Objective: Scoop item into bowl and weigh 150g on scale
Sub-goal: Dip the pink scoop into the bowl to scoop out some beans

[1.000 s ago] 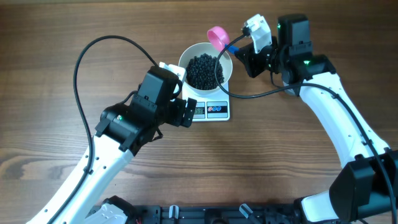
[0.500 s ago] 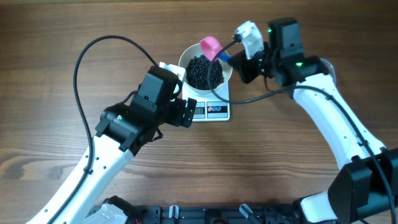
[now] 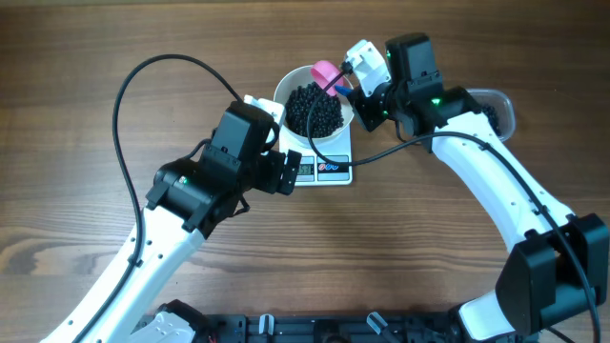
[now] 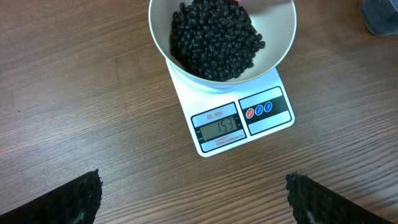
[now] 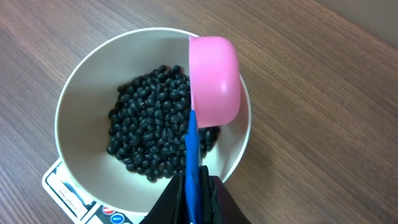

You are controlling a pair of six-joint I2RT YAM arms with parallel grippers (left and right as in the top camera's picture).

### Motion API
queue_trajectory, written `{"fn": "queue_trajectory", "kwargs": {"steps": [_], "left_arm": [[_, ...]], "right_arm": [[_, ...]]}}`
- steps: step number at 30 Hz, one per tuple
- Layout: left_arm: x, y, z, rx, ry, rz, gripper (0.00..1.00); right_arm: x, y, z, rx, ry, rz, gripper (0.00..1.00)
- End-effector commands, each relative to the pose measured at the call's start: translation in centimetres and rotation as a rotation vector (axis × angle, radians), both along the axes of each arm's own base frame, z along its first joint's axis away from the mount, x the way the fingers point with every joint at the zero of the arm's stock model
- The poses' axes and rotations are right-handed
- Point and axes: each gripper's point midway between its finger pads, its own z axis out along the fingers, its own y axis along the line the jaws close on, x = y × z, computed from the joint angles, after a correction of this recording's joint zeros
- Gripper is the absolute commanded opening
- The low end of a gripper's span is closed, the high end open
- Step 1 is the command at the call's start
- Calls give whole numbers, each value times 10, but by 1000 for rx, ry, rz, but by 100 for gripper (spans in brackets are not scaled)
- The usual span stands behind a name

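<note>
Clamped on the blue handle of the pink scoop [image 5: 214, 81], the right gripper [image 5: 194, 186] holds its cup mouth-down over the rim of the bowl [image 5: 74, 93], the handle running back across the black pellets [image 5: 149, 118] heaped inside, with the scale [image 4: 239, 124] under the bowl, while the wide-open, empty left gripper [image 4: 199, 199] hangs farther off.

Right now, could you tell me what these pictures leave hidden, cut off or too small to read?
- Pink scoop: right wrist view shows only its outside; any contents are hidden.
- Scale display: overhead, too small to read.
- Clear tub: overhead, mostly under the right arm.
- Left gripper: left wrist view, bottom edge cuts off all but the tips.
</note>
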Motion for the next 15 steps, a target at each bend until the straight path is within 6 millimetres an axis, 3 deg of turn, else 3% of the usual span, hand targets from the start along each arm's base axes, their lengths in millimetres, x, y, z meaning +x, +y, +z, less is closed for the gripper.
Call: {"fn": "queue_trajectory", "kwargs": {"steps": [1,4,15], "left_arm": [[0,0,-2,5,5,-13,100],[0,0,-2,4,5,-14,100],[0,0,-2,4,4,-13,100]], "right_arm": [[-4,-1,-12,-23,38,14,4],[-17,6,-17,12,100,56,4],[-18,7,-20,12,109,57,4]]}}
